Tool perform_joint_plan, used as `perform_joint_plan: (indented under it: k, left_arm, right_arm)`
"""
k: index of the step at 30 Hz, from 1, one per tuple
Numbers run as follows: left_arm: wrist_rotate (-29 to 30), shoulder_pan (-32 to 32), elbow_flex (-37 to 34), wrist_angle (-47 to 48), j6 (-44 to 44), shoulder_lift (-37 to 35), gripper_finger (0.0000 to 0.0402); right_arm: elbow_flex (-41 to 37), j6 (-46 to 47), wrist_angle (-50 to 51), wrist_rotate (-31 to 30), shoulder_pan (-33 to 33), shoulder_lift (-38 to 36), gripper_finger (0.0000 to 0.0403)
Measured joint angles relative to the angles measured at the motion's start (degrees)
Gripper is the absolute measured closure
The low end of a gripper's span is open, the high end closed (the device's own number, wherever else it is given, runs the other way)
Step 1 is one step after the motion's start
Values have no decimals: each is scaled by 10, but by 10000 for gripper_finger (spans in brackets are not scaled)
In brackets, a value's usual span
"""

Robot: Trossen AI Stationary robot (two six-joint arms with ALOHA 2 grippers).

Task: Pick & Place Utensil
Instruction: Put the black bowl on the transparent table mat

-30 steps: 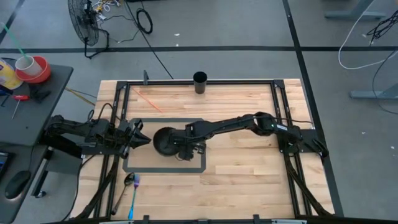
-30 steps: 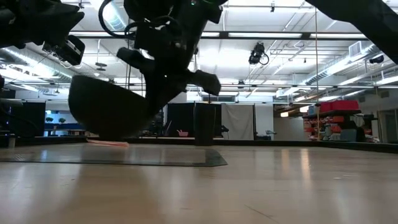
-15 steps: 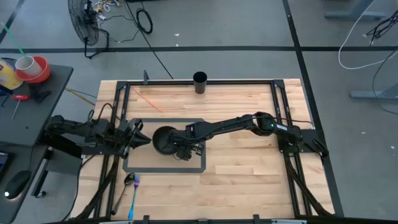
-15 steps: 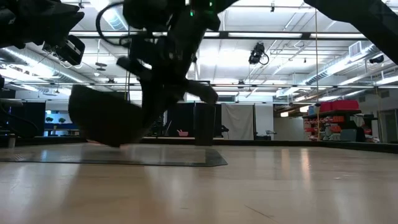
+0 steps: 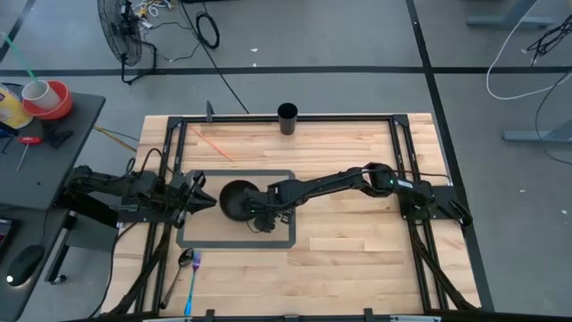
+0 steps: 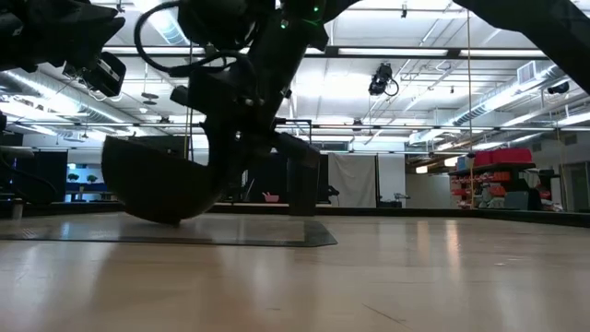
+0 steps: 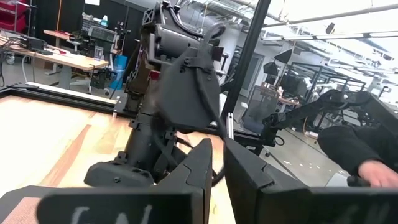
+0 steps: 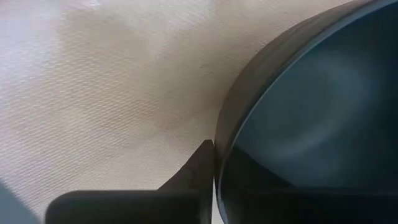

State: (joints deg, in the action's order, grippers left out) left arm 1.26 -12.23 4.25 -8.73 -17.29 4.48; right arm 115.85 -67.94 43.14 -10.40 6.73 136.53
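From above, the right gripper (image 5: 259, 213) reaches across the table (image 5: 357, 241) and pinches the rim of a black bowl (image 5: 237, 199), which sits inside the dark-bordered mat (image 5: 281, 240). The left gripper (image 5: 204, 201) waits at the mat's left edge, its fingers pressed nearly together. A spoon (image 5: 185, 259) and a blue-handled utensil (image 5: 193, 282) lie just below the mat's lower left corner; a black cup (image 5: 287, 117) stands well beyond the mat's far edge.

At table height, the bowl (image 6: 157, 184) is tilted, its lowest edge touching or just above the mat (image 6: 277, 240), with the right gripper (image 6: 235, 138) clamped on its rim.

The left wrist camera shows the left fingers (image 7: 199, 168) almost closed on nothing.

The right wrist camera shows one finger (image 8: 193, 171) outside the bowl's wall (image 8: 249, 93), over the mat's woven surface (image 8: 93, 93).
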Motion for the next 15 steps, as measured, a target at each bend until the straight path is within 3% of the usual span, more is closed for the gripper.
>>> perform_joint_plan:
  k: [9, 15]
  left_arm:
    - [0, 0, 0, 0, 0, 0, 356]
    - [0, 0, 0, 0, 0, 0, 356]
  right_arm:
    - [0, 5, -23, -21, 16, -3, 350]
    - [0, 67, -26, -18, 16, -7, 344]
